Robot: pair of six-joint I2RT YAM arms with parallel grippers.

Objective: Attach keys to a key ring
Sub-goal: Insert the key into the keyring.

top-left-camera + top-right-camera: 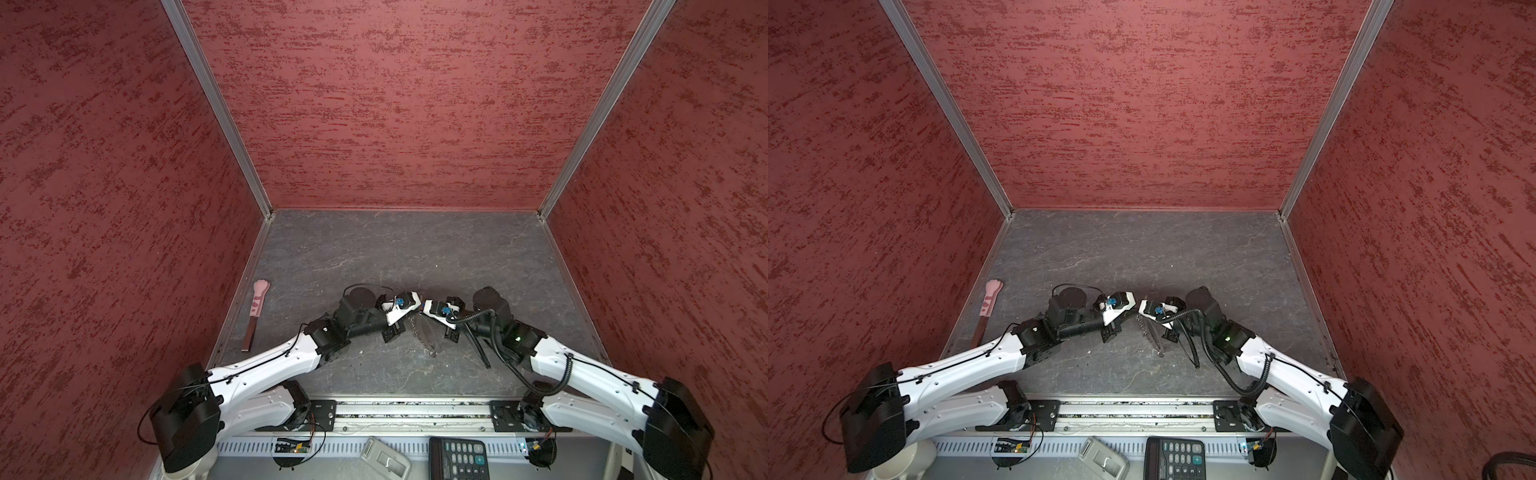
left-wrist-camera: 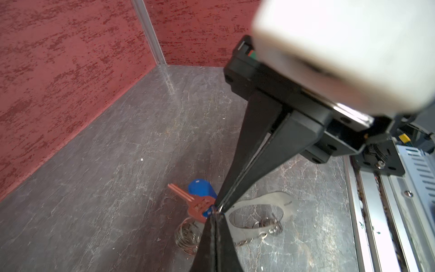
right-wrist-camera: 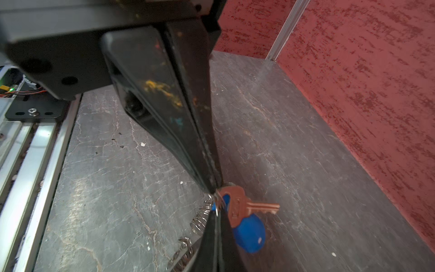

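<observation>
Keys (image 2: 199, 205) with blue tag (image 2: 202, 188): dangling over the table (image 2: 117, 188) from their small ring (image 3: 218, 205), pinched by closed left gripper (image 2: 215, 215) and closed right gripper (image 2: 221, 207); key ring (image 2: 282, 200) alongside, attachment seemingly unfinished.

Mottled red walls (image 1: 395, 104) on three sides, joined by aluminium corner strips (image 1: 217, 108); floor (image 1: 395, 249) of grey marbled stone, evenly lit, a metal rail (image 1: 411, 415) along its near edge
</observation>
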